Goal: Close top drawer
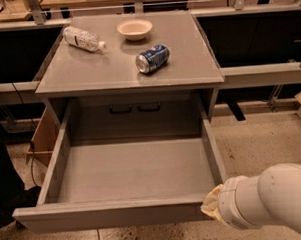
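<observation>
Now the top drawer (135, 170) is pulled far out of the grey cabinet (209, 97) toward the camera, and its flat front (109, 214) lies low in the view, near the bottom edge. My gripper (210, 209) is at the right end of this front, at the drawer's front right corner, and it looks to be touching the panel there (my thick white arm (274, 201) comes in from the lower right and covers most of it). Whether my gripper is open or closed I cannot tell, and I do not see it holding anything. On the cabinet's top (188, 65) a blue can (153, 58) lies on its side near the middle. Behind it stands a small pale bowl (134, 28), and to the left a clear plastic bottle (83, 38) lies on its side, well apart from the can. Left of the drawer, a brown cardboard box (44, 141) stands on the floor.
</observation>
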`<state>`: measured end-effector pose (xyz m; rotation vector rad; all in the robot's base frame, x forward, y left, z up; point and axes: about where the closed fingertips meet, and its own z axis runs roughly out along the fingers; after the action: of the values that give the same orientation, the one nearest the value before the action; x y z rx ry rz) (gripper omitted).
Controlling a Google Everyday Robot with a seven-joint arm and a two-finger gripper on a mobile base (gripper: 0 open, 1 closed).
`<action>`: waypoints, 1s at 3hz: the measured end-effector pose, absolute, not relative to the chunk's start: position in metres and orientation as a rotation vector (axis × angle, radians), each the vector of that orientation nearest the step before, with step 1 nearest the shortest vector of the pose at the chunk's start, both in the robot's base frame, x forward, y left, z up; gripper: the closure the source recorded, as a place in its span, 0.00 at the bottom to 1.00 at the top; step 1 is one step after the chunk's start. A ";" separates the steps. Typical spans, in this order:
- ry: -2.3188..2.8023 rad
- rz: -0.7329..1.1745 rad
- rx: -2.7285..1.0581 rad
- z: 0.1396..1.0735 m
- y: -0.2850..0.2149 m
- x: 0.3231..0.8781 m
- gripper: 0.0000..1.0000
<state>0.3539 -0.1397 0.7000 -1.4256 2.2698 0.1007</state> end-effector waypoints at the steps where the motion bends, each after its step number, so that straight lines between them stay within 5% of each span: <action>1: 2.248 0.082 -1.413 0.698 -0.136 0.360 1.00; 3: 2.222 0.062 -1.377 0.695 -0.130 0.370 1.00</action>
<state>0.3702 -0.1295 0.6947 -1.3772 2.2224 0.0622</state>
